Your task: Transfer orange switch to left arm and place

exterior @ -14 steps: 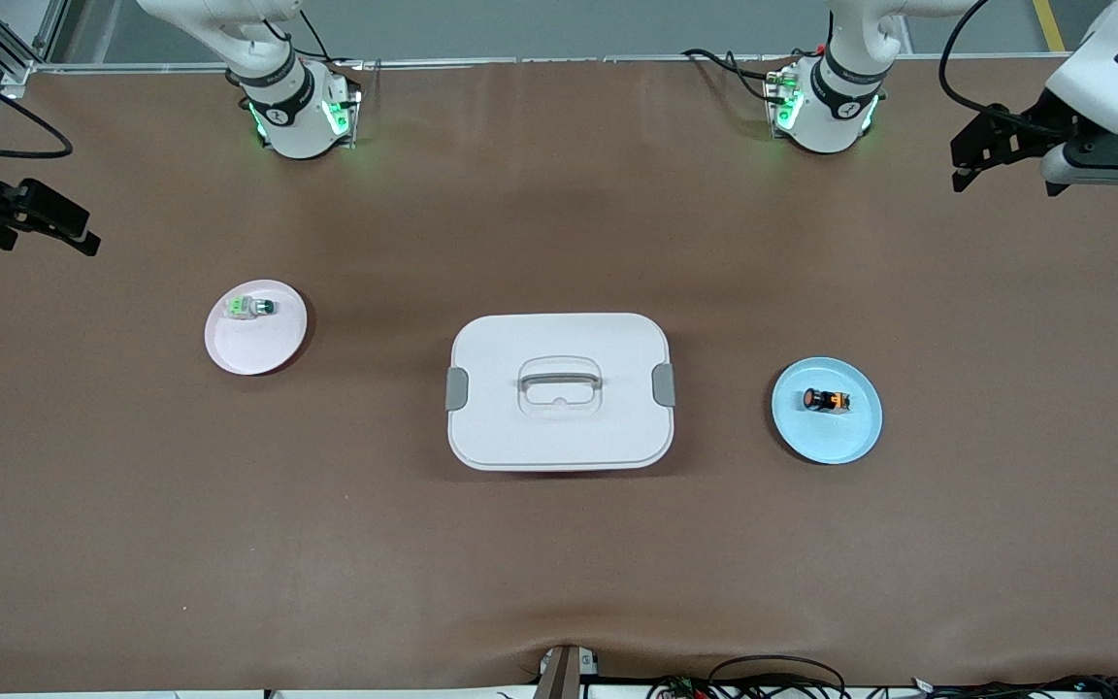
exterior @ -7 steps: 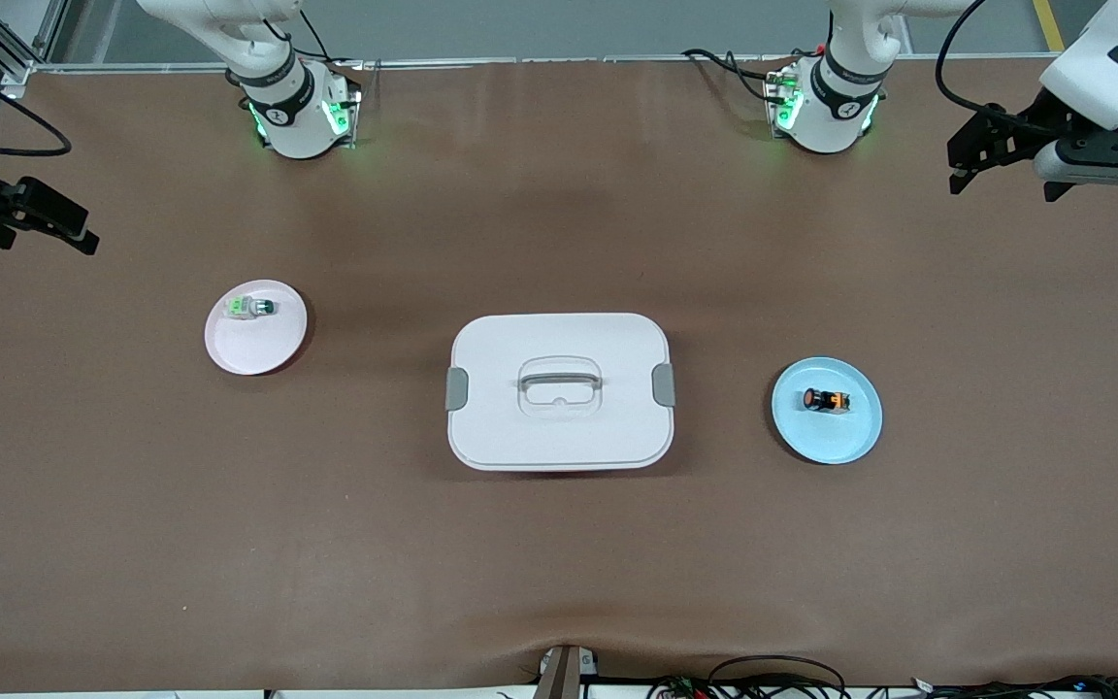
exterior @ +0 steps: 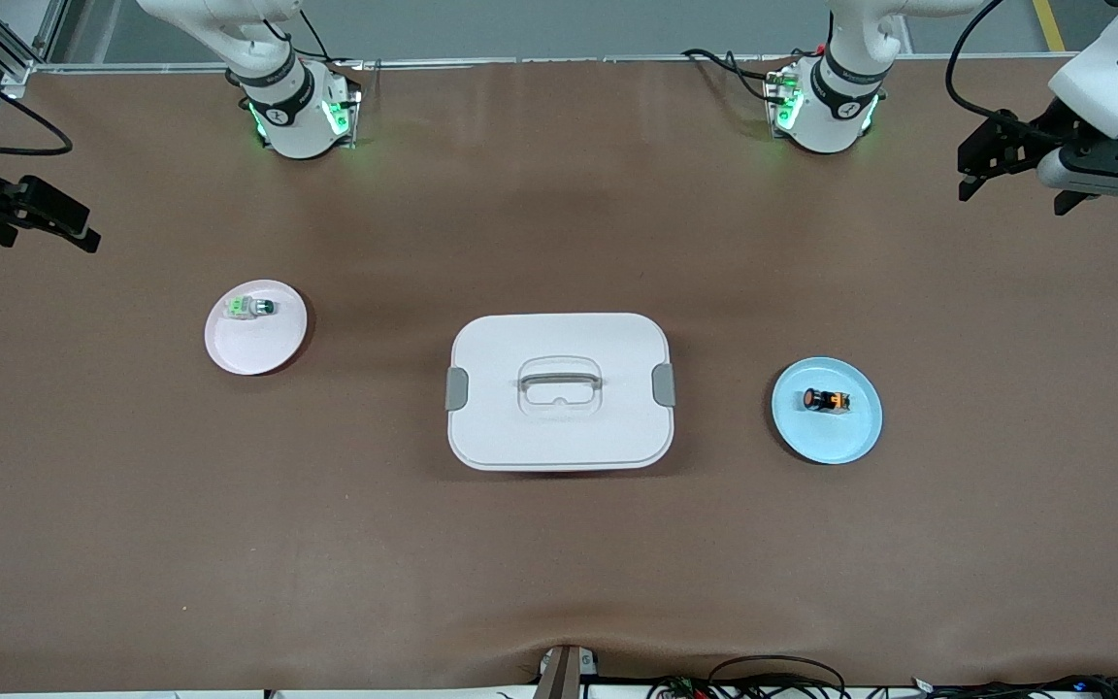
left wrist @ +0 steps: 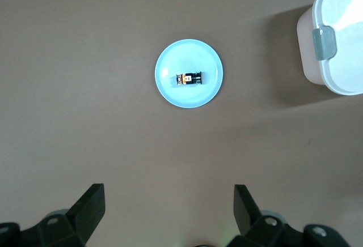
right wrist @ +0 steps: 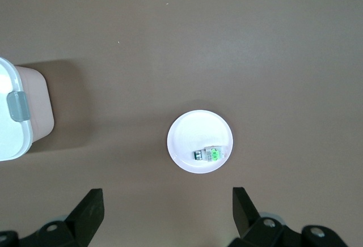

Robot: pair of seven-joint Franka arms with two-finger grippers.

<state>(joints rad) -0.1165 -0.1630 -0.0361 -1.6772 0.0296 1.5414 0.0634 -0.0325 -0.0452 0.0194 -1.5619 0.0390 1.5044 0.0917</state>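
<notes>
The orange switch (exterior: 826, 400) lies on its side on a light blue plate (exterior: 836, 442), toward the left arm's end of the table. The white box (exterior: 559, 390) with grey latches stands in the middle. My left gripper (exterior: 969, 163) hangs open and empty, high over the table's left-arm end. In the left wrist view the orange switch (left wrist: 190, 79) and blue plate (left wrist: 187, 97) lie well clear of the left gripper (left wrist: 169, 193), with the box (left wrist: 340, 37) at the edge. My right gripper (exterior: 85, 228) hangs open over the right arm's end, also open (right wrist: 168, 196) in its wrist view.
A white switch with a green cap (exterior: 250, 308) rests on a pink plate (exterior: 263, 351) toward the right arm's end; the right wrist view shows that switch (right wrist: 209, 154), plate (right wrist: 187, 136) and a corner of the box (right wrist: 11, 116). Brown mat covers the table.
The left gripper has drifted slightly in the air over its end of the table. The right arm, both switches, plates and box have stayed put.
</notes>
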